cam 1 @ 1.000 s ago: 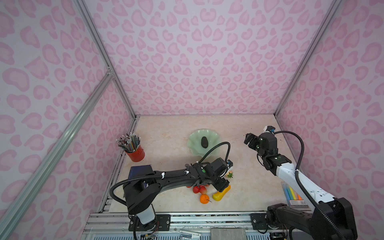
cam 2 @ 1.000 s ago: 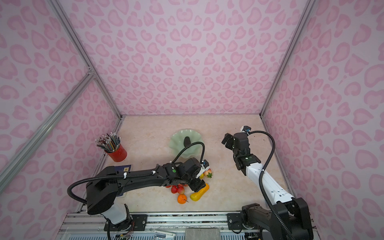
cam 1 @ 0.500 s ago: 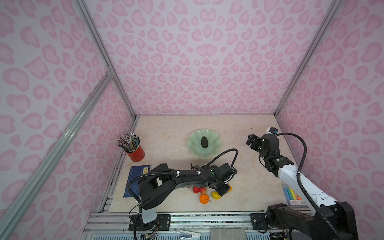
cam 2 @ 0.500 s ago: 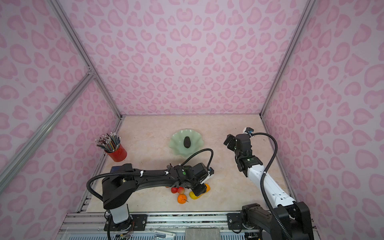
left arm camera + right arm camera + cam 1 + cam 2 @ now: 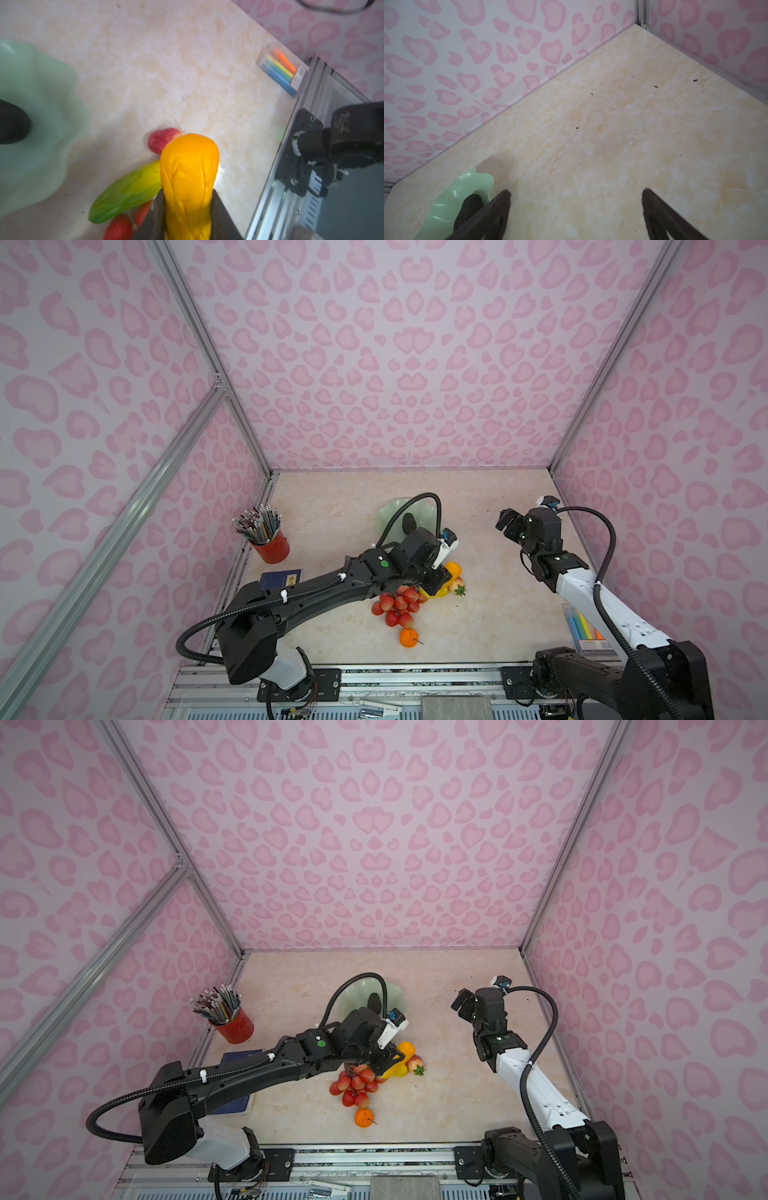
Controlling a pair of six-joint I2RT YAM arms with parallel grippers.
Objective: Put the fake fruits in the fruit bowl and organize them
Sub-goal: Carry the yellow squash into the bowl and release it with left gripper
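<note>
The left gripper (image 5: 187, 199) squeezes the yellow gourd (image 5: 189, 164) — it sits right between the jaws. The right gripper (image 5: 576, 192) is spread wide — empty.

Our left arm (image 5: 324, 593) reaches forward, low and nearly level. The left gripper (image 5: 187, 194) points down, both fingers (image 5: 216, 199) pressed against a yellow-orange gourd shape (image 5: 189, 166). Our right arm (image 5: 582, 589) rises at the right, and the right gripper (image 5: 576, 192) is held aloft with its jaws spread wide.
</note>
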